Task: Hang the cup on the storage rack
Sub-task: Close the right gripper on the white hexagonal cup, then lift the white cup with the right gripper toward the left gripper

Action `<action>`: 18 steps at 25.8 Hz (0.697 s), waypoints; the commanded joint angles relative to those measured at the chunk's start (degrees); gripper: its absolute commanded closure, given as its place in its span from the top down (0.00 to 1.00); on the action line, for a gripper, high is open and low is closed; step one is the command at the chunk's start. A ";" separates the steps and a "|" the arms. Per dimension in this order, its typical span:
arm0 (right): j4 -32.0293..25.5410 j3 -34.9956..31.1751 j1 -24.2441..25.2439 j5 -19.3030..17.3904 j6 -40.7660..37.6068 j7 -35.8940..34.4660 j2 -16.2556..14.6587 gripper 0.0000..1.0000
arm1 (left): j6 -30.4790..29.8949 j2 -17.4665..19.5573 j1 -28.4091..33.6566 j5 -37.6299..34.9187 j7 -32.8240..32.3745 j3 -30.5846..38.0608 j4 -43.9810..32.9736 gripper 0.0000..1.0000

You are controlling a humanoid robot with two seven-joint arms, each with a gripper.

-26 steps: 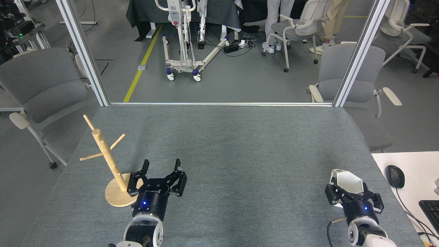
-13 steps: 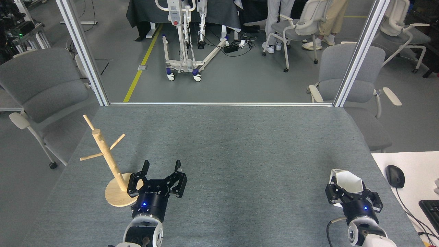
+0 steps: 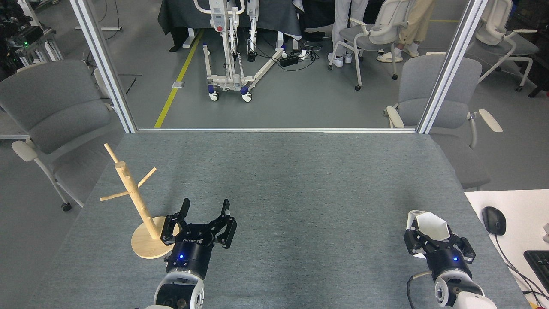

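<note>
Black hands (image 3: pixel 205 211), blue lights, white wrists.

Gray felt tabletop (image 3: pixel 274 180) w/ alu frame posts (image 3: pixel 103 64) at far corners. Beyond: gray floor w/ yellow line (image 3: pixel 178 79), white wheeled lift stand (image 3: pixel 229 51), cables, gray chairs (image 3: pixel 51 111) L & R, seated people's legs (image 3: pixel 343 25) at back. White desk w/ mouse (image 3: pixel 493 220), keyboard (image 3: pixel 538 262) far R.
</note>
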 commanded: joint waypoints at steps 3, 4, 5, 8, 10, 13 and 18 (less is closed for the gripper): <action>-2.61 -0.15 -0.82 0.21 -1.43 6.81 -1.24 0.03 | -0.68 -0.10 0.12 0.09 -0.65 -0.10 -0.23 0.99; -3.67 -0.24 -0.91 0.12 -1.52 8.58 -1.94 0.03 | -0.68 -0.10 0.12 0.09 -0.73 -0.10 -0.23 0.99; -5.07 -0.33 -0.91 -0.06 -1.43 10.77 -2.29 0.03 | -0.59 -0.19 0.12 0.09 -0.82 -0.10 -0.15 0.99; -9.99 -0.77 -1.00 -0.32 -1.25 16.92 -2.38 0.03 | -1.47 -0.01 0.39 0.09 -0.03 -0.19 -0.23 0.99; -13.77 -1.73 -1.17 -0.32 -0.99 20.53 -2.38 0.03 | -2.88 0.07 0.39 -0.18 -0.03 -0.19 -0.06 0.99; -21.33 -2.26 -1.79 -0.58 -0.55 28.00 -2.12 0.02 | -6.57 0.16 1.97 -0.62 0.06 -0.63 -0.23 0.99; -38.47 -5.60 -4.95 -6.21 4.28 46.10 -0.62 0.01 | -13.33 1.57 4.43 -3.16 0.06 -1.42 0.03 0.98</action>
